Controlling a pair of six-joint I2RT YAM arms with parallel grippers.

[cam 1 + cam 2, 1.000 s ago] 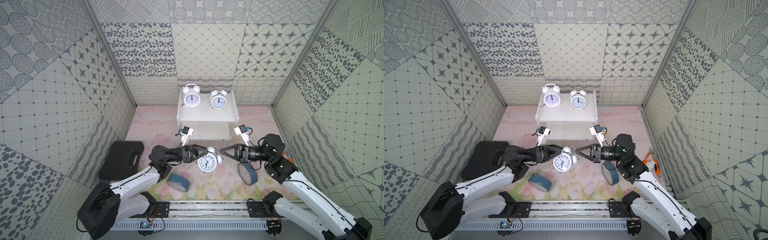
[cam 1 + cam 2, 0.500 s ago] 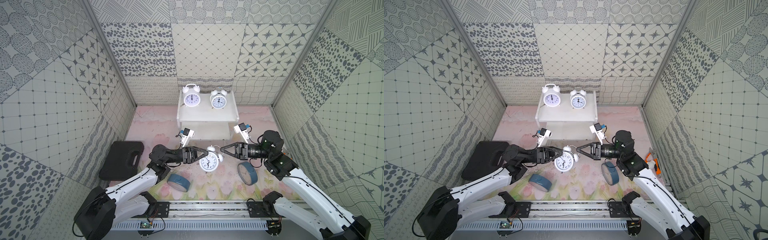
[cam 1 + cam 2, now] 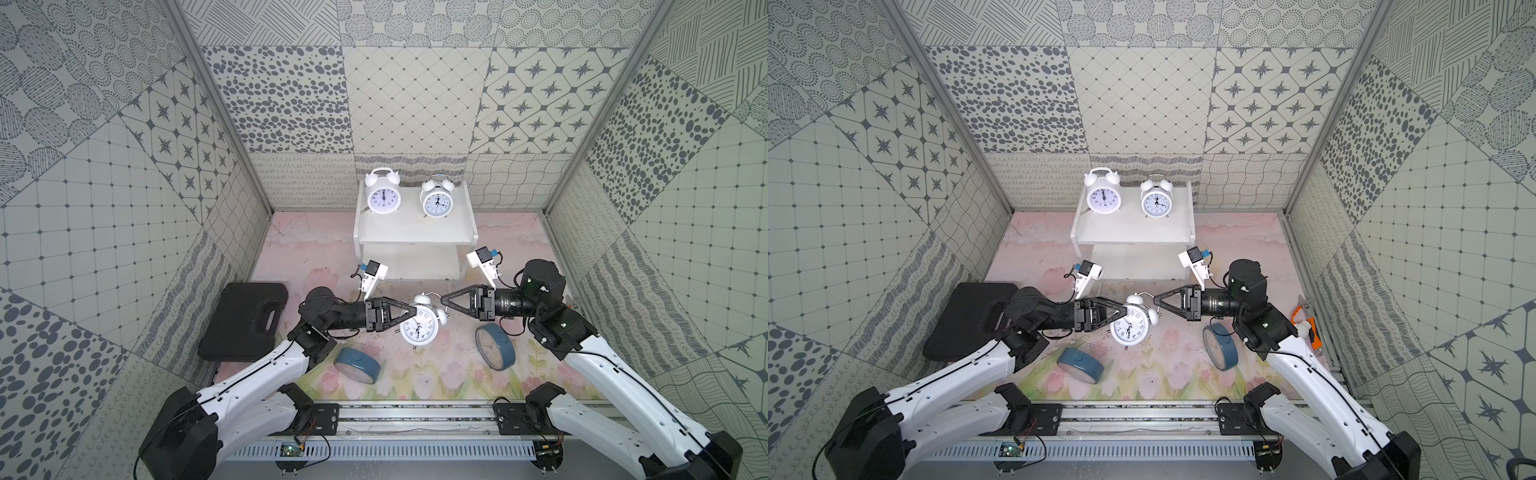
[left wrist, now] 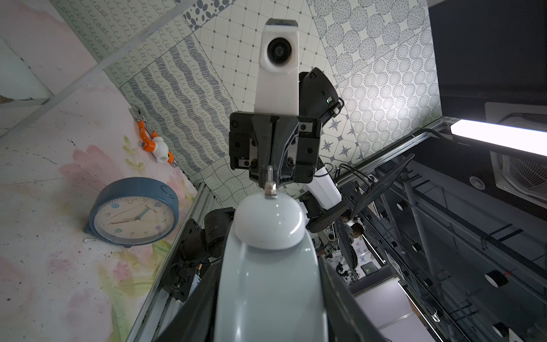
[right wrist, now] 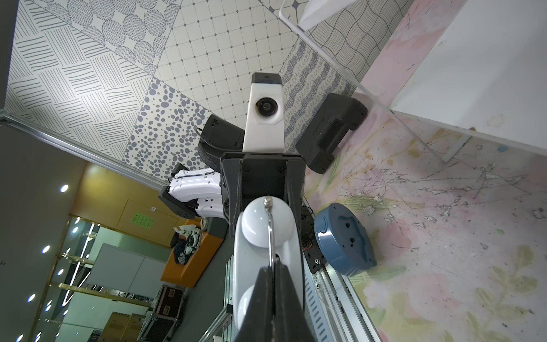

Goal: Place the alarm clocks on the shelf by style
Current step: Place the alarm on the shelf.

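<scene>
Two white clocks (image 3: 383,194) (image 3: 436,202) stand on the shelf (image 3: 415,237) top board; the lower board is mostly hidden under it. The third clock (image 3: 419,330) is at the shelf's 6 o'clock. The right gripper (image 3: 442,299) is clamped on its wire handle and the left gripper (image 3: 414,312) pinches its body, fingertips cut off in the left wrist view. It clears the floor. One blue clock (image 3: 357,365) stands at its 8 o'clock, face toward the front edge. The second blue clock (image 3: 494,347) is upright at 3 o'clock. A black case (image 3: 245,320) is at 9.
</scene>
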